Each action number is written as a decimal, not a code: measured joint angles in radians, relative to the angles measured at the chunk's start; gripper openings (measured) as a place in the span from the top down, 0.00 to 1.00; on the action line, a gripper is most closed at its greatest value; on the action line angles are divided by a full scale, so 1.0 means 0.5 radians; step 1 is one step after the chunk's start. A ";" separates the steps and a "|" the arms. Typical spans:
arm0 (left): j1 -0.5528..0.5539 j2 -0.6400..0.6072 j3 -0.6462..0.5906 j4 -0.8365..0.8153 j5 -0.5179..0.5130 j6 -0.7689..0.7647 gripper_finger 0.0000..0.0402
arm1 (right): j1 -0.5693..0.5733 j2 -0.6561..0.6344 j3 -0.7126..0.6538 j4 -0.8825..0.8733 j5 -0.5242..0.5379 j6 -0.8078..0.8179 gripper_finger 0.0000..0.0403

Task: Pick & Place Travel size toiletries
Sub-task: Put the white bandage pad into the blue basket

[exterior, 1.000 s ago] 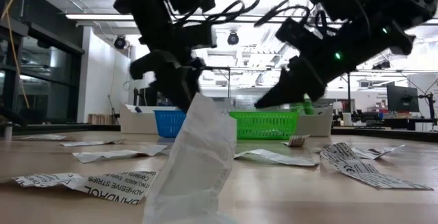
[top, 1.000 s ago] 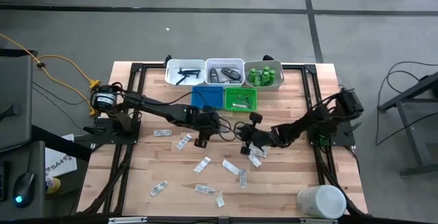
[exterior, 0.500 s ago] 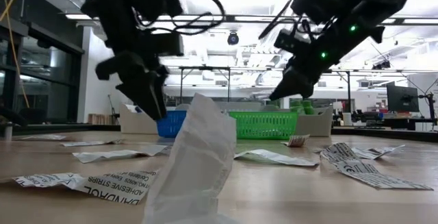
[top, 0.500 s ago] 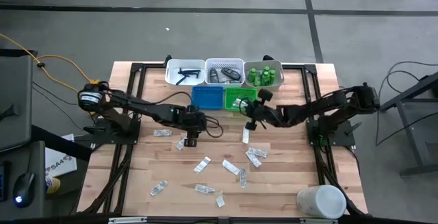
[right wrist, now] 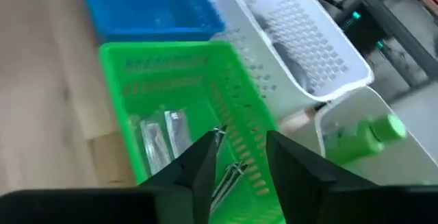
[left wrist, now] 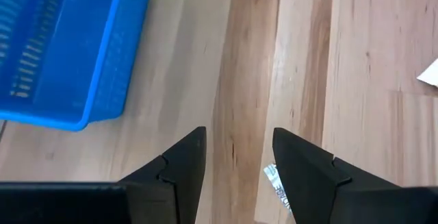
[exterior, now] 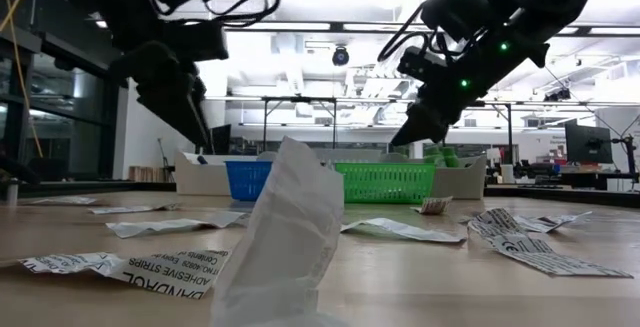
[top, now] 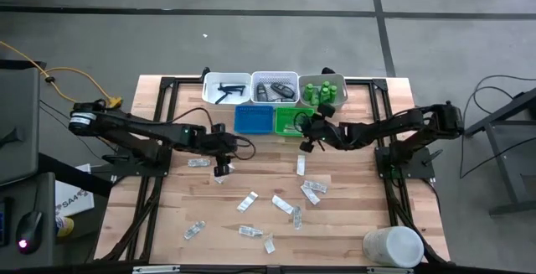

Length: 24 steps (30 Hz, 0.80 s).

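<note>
Several clear flat packets [top: 276, 203] lie scattered on the wooden table. My left gripper [top: 222, 170] hangs open well above the boards, slanting down, with one packet [left wrist: 275, 183] lying beside a fingertip and the blue tray [left wrist: 68, 46] beyond it. My right gripper [right wrist: 239, 155] is open over the green tray [right wrist: 116, 59], which holds a few packets [right wrist: 161, 138]. A thin silvery packet [right wrist: 226, 172] shows edge-on in the gap between its fingers. Green bottles [top: 323, 92] stand in the far right white tray. My right gripper slants down over the green tray from the table's right. The thin packet [right wrist: 220, 136] shows in the gap between its fingers, and I cannot tell whether either finger touches it.
Three white trays [top: 275, 79] line the far edge, with the blue tray [top: 251, 119] and green tray [top: 295, 121] in front of them. A large white cylindrical container [top: 392, 246] stands at the near right corner. One packet [exterior: 285, 237] stands upright close to the low camera.
My left gripper has gone toward the table's left edge, away from the blue tray, and has rolled somewhat. My right gripper has risen from the packets at the table's middle and swung toward the far edge, over the green tray.
</note>
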 joint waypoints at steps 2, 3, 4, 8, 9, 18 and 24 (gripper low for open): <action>0.000 -0.057 -0.027 -0.091 -0.008 -0.059 0.59 | 0.016 -0.015 -0.001 -0.012 0.050 0.160 0.66; -0.003 -0.071 -0.031 -0.117 -0.011 -0.091 0.59 | 0.029 -0.036 -0.001 -0.045 0.051 0.247 0.65; -0.013 -0.084 -0.034 -0.141 -0.015 -0.128 0.59 | 0.048 -0.064 -0.001 -0.088 0.028 0.321 0.63; -0.085 -0.113 -0.044 -0.378 -0.073 -0.237 0.59 | 0.147 -0.157 0.000 -0.166 -0.211 0.489 0.58; -0.103 -0.110 -0.044 -0.448 -0.088 -0.274 0.59 | 0.174 -0.179 -0.005 -0.183 -0.254 0.520 0.57; -0.144 -0.113 -0.044 -1.004 -0.181 -1.504 0.59 | 0.375 -0.237 -0.002 -0.182 -0.411 0.735 0.57; -0.144 -0.103 -0.044 -1.071 -0.176 -1.944 0.59 | 0.418 -0.234 -0.002 -0.179 -0.411 0.821 0.60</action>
